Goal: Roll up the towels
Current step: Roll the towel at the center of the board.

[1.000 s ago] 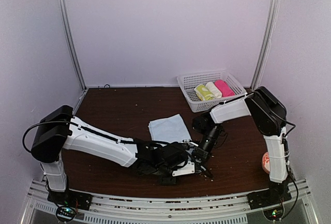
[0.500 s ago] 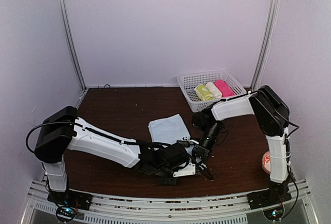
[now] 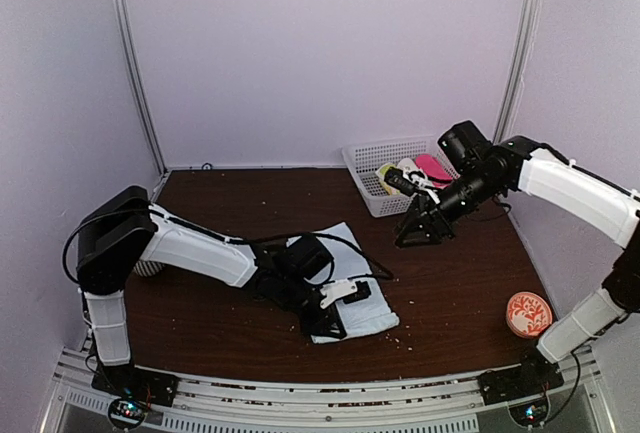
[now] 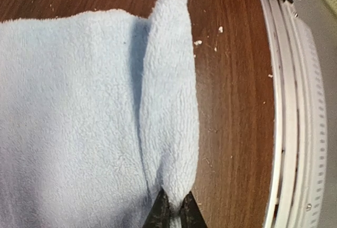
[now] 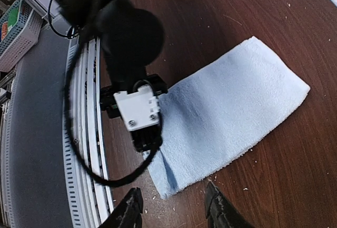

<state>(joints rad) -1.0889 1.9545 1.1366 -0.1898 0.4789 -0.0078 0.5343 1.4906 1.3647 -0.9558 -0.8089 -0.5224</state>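
The pale blue towel [image 3: 350, 268] lies flat on the brown table, one end folded into a raised ridge [image 4: 171, 107]. My left gripper [image 4: 174, 212] is shut on the base of that ridge, at the towel's near end [image 3: 330, 323]. My right gripper [image 3: 420, 235] hangs open above the table, right of the towel and in front of the basket, with nothing between its fingertips [image 5: 174, 209]. The right wrist view looks down on the towel [image 5: 231, 101] and the left gripper [image 5: 139, 115]. A yellow-green patterned towel [image 3: 390, 181] lies rolled in the basket.
The white basket [image 3: 365, 158] at the back right also holds a cream roll [image 3: 410, 168] and a pink roll [image 3: 432, 165]. A round orange patterned object [image 3: 528, 313] sits near the right arm's base. The metal rail [image 4: 295, 107] runs along the table's near edge.
My right arm has risen away from the towel toward the basket, its jaws opening. My left gripper has shut on the towel's near end.
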